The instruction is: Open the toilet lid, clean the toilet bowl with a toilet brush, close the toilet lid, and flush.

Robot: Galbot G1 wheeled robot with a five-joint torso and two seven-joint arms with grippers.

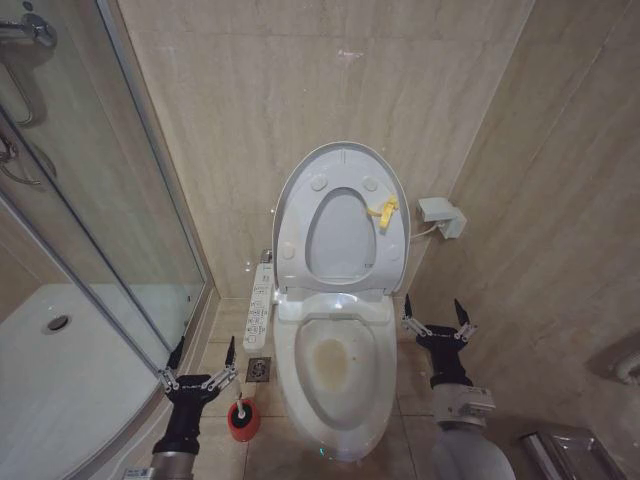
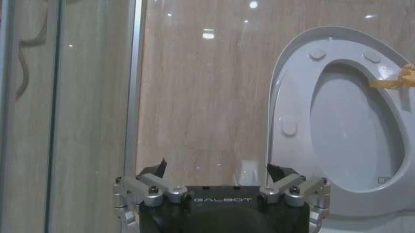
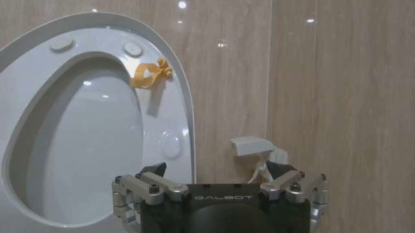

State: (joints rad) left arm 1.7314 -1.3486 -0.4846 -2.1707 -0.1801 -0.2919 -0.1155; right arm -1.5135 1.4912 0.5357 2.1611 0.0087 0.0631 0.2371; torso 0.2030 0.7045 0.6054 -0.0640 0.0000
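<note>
Lid (image 1: 296, 205): a smooth white oval of plastic, raised upright against the tiled wall at the frame's centre; round bumpers are seen on the seat ring's underside.
Seat ring (image 1: 375, 255): white, with an oval hole, raised flat against the lid.
Tag (image 1: 383, 210): a small yellow loop, fixed at the ring's upper right.
Bowl (image 1: 335, 365): white glazed ceramic, elongated, laid open below the lid at lower centre; a yellowish stain is seen on its inner floor.
Brush (image 1: 239, 400): a thin white stick with a dark head, stood in a round red cup (image 1: 243, 422) on the floor, just left of the bowl.
Left gripper (image 1: 202, 355): dark body with metal links, held at lower left, just above and beside the brush; its jaws are spread and nothing is held.
Right gripper (image 1: 436, 311): the same build, held right of the bowl near the wall; its jaws are spread and nothing is held.
Button panel (image 1: 259, 303): a long white strip with small keys, set along the bowl's left side.
Drain (image 1: 259, 369): a square metal grate in the floor between panel and brush.
Wall box (image 1: 441, 216): a small white fitting with a cable, mounted right of the lid.
Shower screen (image 1: 110, 200): curved glass in a metal frame, filling the left of the frame.
Walls: glossy beige tile with faint veining.
</note>
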